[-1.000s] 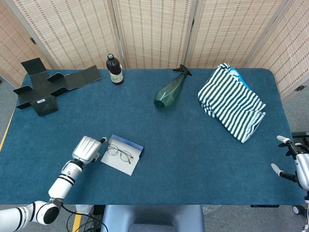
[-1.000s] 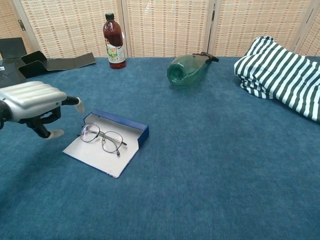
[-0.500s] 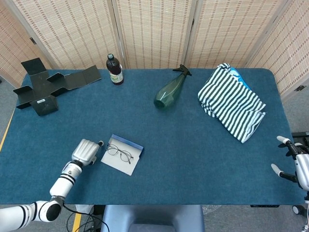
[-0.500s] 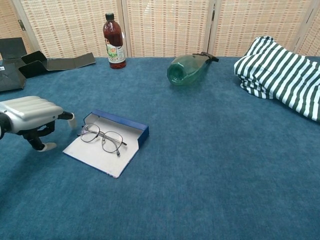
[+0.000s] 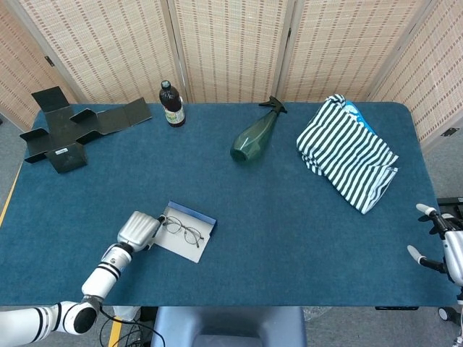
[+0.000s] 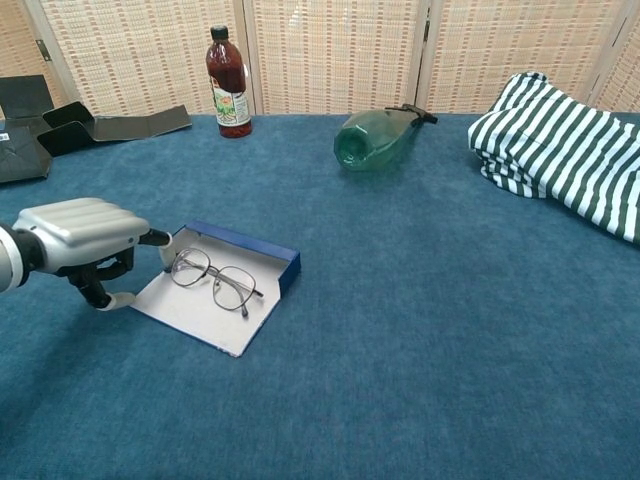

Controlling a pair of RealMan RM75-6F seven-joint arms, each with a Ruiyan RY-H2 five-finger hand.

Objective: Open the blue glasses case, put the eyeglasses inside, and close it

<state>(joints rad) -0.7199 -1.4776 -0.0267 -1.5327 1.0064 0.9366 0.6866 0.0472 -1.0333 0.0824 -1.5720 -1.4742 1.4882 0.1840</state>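
The blue glasses case (image 5: 191, 213) (image 6: 243, 245) lies open and flat on the blue table, white lining up, at front left. The thin-rimmed eyeglasses (image 5: 181, 228) (image 6: 216, 281) lie on that lining, lenses up. My left hand (image 5: 139, 229) (image 6: 85, 230) is right at the case's left edge. One fingertip touches the tray's left corner and the thumb reaches the flap's near-left corner, with nothing gripped between them. My right hand (image 5: 440, 244) hangs beyond the table's right edge with its fingers spread and nothing in it; the chest view does not show it.
A dark bottle (image 5: 172, 105) (image 6: 229, 85) stands at the back. A green bottle (image 5: 253, 137) (image 6: 375, 138) lies on its side at the back centre. A striped cloth (image 5: 347, 152) (image 6: 565, 150) fills the back right. Flattened black cardboard (image 5: 65, 130) (image 6: 60, 125) lies back left.
My left hand has come down and moved right, from a little left of the case to contact with its left edge. The case has shifted slightly right. The right hand is unchanged.
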